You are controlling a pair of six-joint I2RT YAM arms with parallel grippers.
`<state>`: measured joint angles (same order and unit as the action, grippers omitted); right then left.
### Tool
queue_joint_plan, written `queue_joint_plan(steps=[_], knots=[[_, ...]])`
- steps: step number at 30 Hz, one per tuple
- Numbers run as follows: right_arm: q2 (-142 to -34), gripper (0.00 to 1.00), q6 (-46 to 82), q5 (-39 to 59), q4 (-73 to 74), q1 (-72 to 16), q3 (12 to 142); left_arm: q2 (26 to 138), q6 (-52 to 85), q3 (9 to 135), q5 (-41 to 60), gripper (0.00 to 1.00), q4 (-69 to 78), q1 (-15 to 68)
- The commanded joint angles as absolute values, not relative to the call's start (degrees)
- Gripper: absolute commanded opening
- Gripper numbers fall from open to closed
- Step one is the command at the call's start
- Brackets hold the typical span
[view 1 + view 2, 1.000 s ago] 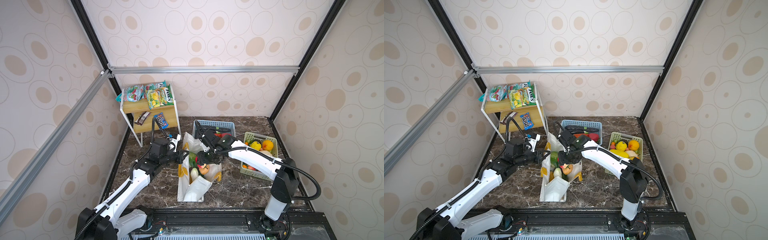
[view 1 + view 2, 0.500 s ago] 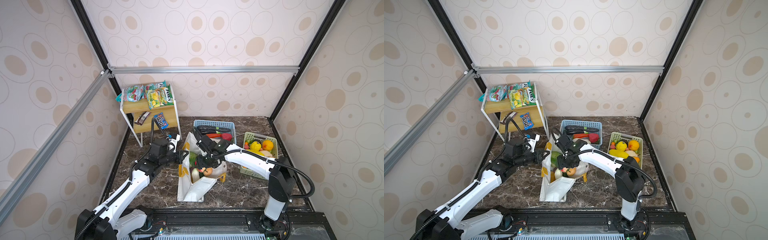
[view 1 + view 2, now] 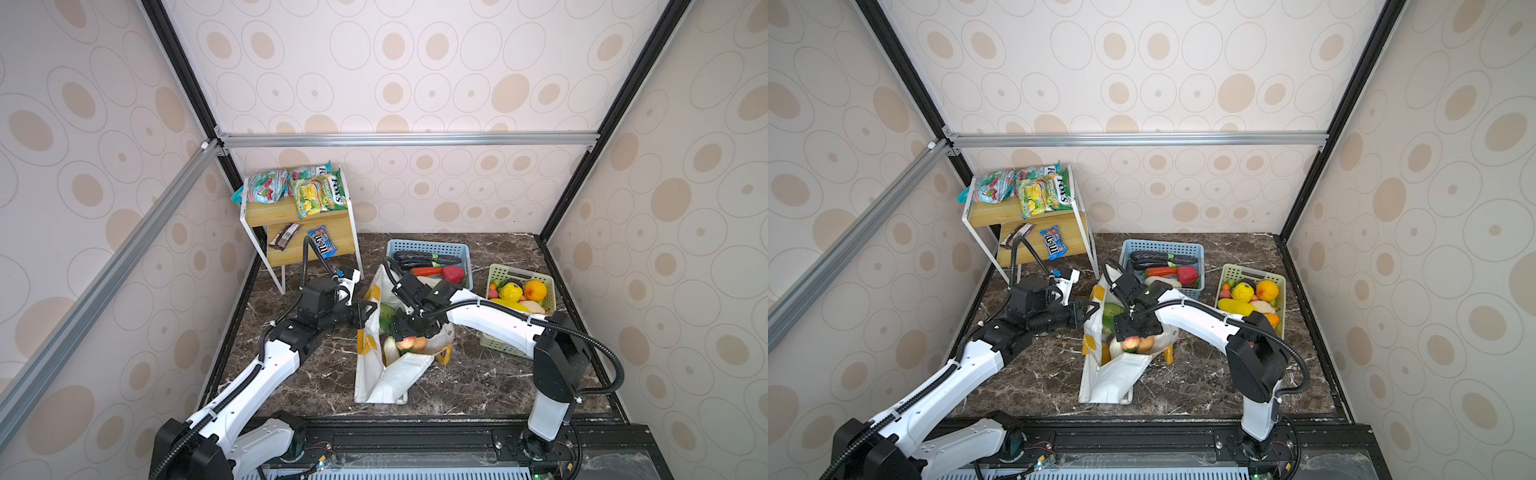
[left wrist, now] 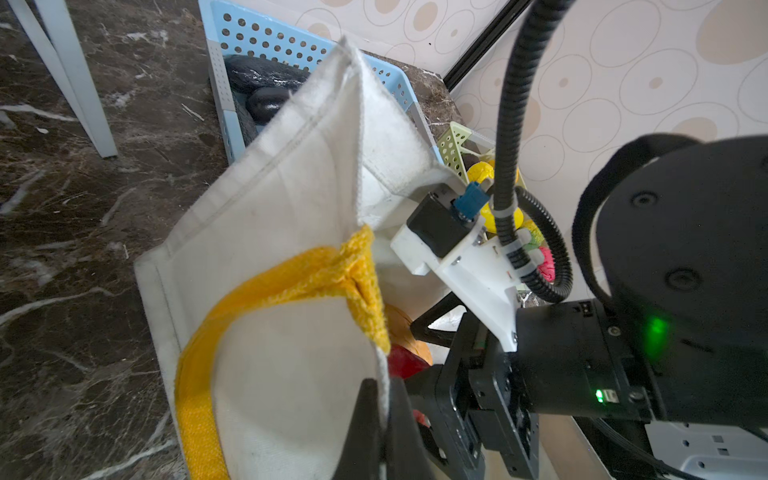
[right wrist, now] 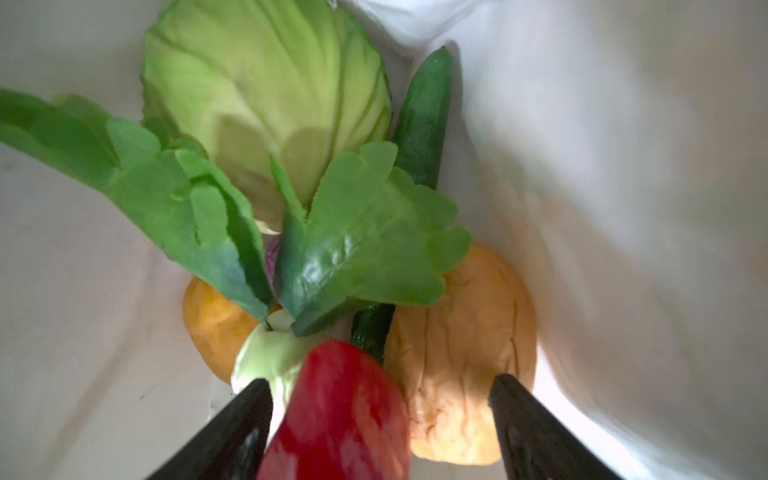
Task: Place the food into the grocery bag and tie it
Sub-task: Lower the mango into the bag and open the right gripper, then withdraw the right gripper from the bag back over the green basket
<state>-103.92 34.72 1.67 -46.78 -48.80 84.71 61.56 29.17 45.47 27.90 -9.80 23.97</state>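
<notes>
Right gripper (image 5: 378, 384) is down in the mouth of the grocery bag (image 3: 390, 378), jaws spread wide, gripping nothing; a blurred red toy fruit (image 5: 340, 411) sits between the fingers with a gap on either side; left gripper (image 4: 384, 399) is clamped on the bag's rim beside the yellow handle (image 4: 266, 286), and that rim stands raised; bag sits mid-table on the marble tabletop (image 3: 478, 386), mouth open; wooden shelf rack (image 3: 272, 208) is back left, snack packs (image 3: 299, 191) on top; blue basket (image 3: 428, 247) is just behind the bag, holding eggplants (image 3: 419, 259) and a carrot (image 3: 426, 272); green basket (image 3: 503, 272) is to its right, holding yellow and orange fruit; inside the bag are a green cabbage (image 5: 266, 104), leafy greens (image 5: 361, 237), a tan lumpy round one (image 5: 461, 353) and a cucumber (image 5: 424, 120); M&M's packet (image 3: 322, 247) lies on the rack's lower shelf.
</notes>
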Motion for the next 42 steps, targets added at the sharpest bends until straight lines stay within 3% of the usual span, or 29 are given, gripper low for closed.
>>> queue_joint_plan(steps=[1, 22, 34, 42], knots=[[-101.07, 0.88, 35.21, -1.43, -51.58, -48.87, 87.57, 60.82, 29.48, 45.45, 27.31, 0.00, -9.06, 24.28], [-94.14, 0.93, 34.44, -8.65, -62.76, -43.80, 102.92, 61.24, 29.44, 45.76, 27.42, 0.00, -8.70, 24.32], [-79.55, 0.94, 47.68, -8.87, -55.33, -23.50, 85.08, 61.09, 29.44, 45.41, 27.27, 0.00, -8.33, 24.22], [-74.71, 0.95, 49.85, -11.52, -53.33, -15.12, 78.23, 60.93, 29.45, 45.42, 27.29, 0.00, -8.38, 24.32]])
